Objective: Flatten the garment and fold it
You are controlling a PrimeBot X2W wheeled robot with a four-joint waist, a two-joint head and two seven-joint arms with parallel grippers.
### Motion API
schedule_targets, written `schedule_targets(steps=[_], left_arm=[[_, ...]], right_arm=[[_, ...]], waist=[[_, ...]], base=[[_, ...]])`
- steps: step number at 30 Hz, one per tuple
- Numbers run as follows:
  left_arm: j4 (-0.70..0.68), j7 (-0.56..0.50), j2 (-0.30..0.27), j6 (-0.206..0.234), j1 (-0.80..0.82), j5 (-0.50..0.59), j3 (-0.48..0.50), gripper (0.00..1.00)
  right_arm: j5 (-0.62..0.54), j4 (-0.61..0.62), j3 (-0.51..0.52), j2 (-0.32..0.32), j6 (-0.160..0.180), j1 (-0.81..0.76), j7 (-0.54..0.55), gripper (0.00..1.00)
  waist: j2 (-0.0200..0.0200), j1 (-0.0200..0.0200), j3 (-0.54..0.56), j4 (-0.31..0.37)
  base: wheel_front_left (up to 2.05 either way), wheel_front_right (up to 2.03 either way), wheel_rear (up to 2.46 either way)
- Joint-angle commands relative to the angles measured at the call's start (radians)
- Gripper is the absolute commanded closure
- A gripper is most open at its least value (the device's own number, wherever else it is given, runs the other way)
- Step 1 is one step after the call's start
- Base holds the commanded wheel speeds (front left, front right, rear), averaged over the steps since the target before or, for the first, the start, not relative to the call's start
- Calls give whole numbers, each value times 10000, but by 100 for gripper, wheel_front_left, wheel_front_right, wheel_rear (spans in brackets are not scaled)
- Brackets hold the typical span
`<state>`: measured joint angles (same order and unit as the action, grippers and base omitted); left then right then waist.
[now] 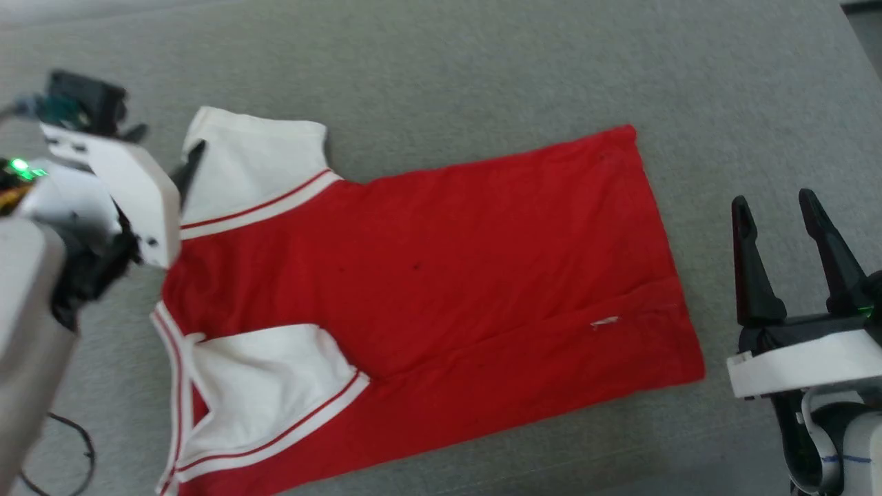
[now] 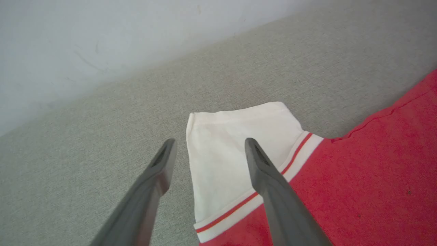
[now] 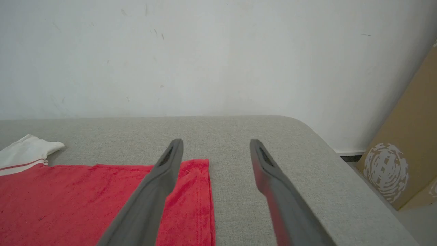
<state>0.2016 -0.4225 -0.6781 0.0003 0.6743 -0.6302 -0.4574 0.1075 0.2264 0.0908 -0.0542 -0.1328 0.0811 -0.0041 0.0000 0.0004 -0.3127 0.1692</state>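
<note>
Red garment (image 1: 448, 275) runs sleeves-left, hem-right; left gripper (image 2: 208, 147), right gripper (image 1: 773, 203) both gaping, empty.

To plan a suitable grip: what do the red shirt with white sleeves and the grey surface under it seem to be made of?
Red shirt with white sleeves: soft matte knit cloth, perhaps cotton jersey; it lies limp with shallow creases.
Grey surface: matte woven fabric, probably upholstery over padding; fine flecked texture, rounded corner.

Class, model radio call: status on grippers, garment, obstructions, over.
Left gripper open by white sleeve. Right gripper open, off hem. Garment spread out. Cable clear of garment.
</note>
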Motion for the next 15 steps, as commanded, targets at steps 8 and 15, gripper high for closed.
schedule_targets(steps=[8,15], left_arm=[[1645,-2670,-487,-464,2456,-212,-203,0],[2750,-4565,-706,-267,3437,-463,-254,0]], right_arm=[[480,-423,-418,37,21,568,-380,0],[763,-678,-500,38,21,863,-619,0]], waist=[[0,-4,-1655,1518],[0,-4,-1962,1800]], base=[[0,0,0],[0,0,0]])
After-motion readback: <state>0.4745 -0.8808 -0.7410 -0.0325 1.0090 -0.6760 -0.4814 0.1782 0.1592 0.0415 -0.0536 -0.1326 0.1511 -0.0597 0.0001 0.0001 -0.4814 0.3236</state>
